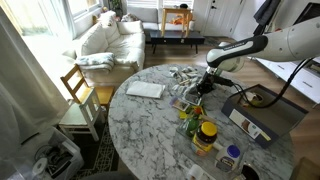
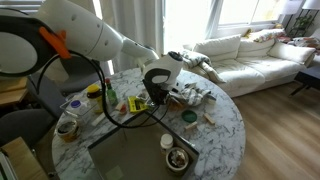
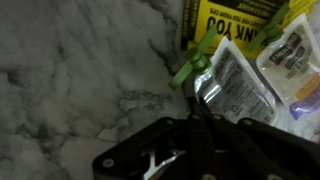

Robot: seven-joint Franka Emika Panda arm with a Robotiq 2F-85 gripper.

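Crinkled silver packet [image 3: 238, 85] with green clip [image 3: 190, 70] sits at my jaws; I cannot tell whether they grip. Bare marble table [image 3: 70, 60] lies open alongside.

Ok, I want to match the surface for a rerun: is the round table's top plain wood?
No, in the wrist view the table shows a white surface with grey veins, like marble.
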